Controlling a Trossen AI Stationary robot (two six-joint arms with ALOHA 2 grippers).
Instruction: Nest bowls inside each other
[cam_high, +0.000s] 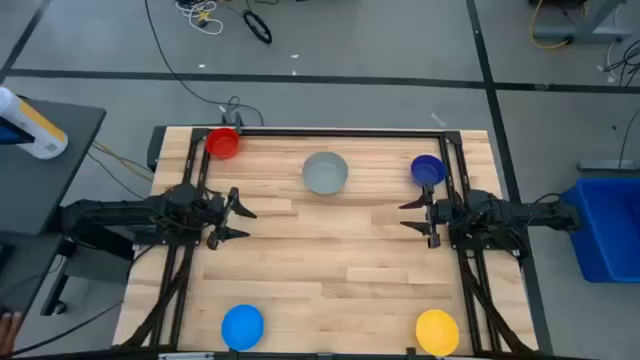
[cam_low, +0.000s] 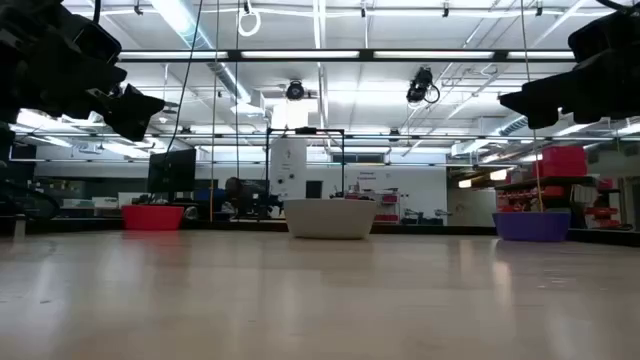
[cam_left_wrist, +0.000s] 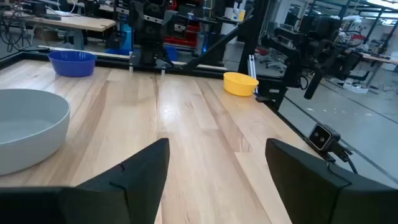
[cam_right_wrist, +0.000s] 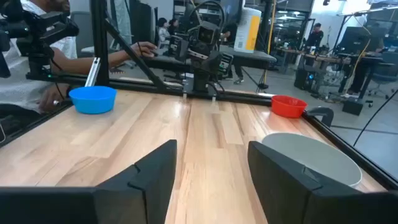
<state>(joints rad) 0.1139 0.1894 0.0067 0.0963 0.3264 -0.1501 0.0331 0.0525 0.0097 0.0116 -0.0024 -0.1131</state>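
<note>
Five bowls stand apart on the wooden table, each on its base. The grey bowl (cam_high: 325, 172) is at the far middle, the red bowl (cam_high: 223, 143) at the far left, the dark blue bowl (cam_high: 427, 169) at the far right. The light blue bowl (cam_high: 242, 327) is near left, the yellow bowl (cam_high: 437, 331) near right. My left gripper (cam_high: 245, 223) hovers open at the table's left side, pointing right, with nothing between its fingers. My right gripper (cam_high: 405, 214) hovers open at the right side, pointing left, just near of the dark blue bowl.
A black metal frame (cam_high: 330, 131) runs along the table's far edge and sides. A blue bin (cam_high: 608, 225) stands off the table's right. People sit at desks beyond the table's left side in the right wrist view.
</note>
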